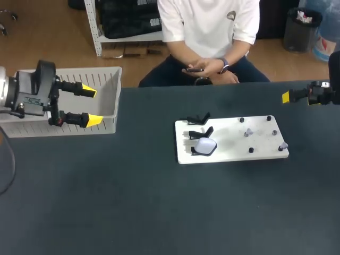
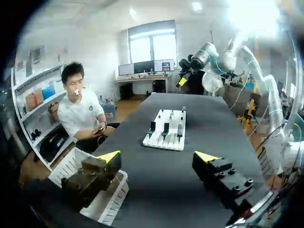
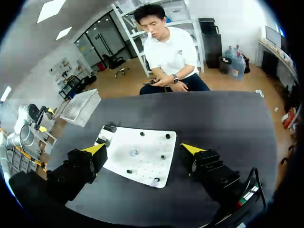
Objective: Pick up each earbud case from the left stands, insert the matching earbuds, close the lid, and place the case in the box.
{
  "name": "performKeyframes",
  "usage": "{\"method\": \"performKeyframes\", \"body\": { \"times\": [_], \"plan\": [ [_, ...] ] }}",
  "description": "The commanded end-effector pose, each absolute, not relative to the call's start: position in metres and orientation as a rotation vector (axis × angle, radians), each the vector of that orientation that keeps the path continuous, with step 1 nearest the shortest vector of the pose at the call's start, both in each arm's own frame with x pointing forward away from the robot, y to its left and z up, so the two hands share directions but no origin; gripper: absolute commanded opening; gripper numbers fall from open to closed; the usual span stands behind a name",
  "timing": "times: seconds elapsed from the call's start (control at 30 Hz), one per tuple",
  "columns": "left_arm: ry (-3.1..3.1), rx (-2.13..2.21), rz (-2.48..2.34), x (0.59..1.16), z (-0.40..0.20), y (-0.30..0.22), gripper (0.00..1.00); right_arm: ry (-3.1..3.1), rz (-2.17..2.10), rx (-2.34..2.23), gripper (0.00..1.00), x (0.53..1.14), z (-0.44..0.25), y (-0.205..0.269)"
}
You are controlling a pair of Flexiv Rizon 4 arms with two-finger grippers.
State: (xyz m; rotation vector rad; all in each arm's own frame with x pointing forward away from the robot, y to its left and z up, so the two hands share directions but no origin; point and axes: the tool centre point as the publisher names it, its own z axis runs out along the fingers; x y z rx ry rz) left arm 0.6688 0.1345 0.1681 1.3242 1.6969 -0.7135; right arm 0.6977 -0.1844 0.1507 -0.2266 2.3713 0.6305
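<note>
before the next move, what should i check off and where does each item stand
1. Left gripper open, holding nothing: ok.
2. Right gripper open, holding nothing: ok.
3. Earbud case seated on the nearest stand at the white board's left end: ok.
4. Case lid open, ready for inserting: cannot tell.
5. Earbuds on the board's right half, matching this case: cannot tell; they look like small pale specks.
6. Box in place below the left gripper: ok.
</note>
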Motion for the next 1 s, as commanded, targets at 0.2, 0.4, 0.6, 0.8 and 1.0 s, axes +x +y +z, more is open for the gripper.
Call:
{"method": "performKeyframes", "body": {
  "times": [0.2, 0.4, 0.6, 0.8, 1.0],
  "plan": [
    [1.760, 1.323, -0.782, 0.656, 0.142, 0.092, 1.00, 2.372, 0.631, -0.228, 1.00, 0.699, 0.150, -0.185],
    [1.773, 1.323, -0.791, 0.651, 0.128, 0.056, 1.00, 2.372, 0.631, -0.228, 1.00, 0.699, 0.150, -0.185],
    [1.728, 1.401, -0.822, 0.648, 0.112, 0.023, 1.00, 2.372, 0.631, -0.228, 1.00, 0.699, 0.150, -0.185],
    [1.740, 1.401, -0.831, 0.647, 0.093, -0.011, 1.00, 2.372, 0.631, -0.228, 1.00, 0.699, 0.150, -0.185],
    [1.776, 1.414, -0.829, 0.644, 0.084, -0.028, 1.00, 2.372, 0.631, -0.228, 1.00, 0.699, 0.150, -0.185]
  ]
}}
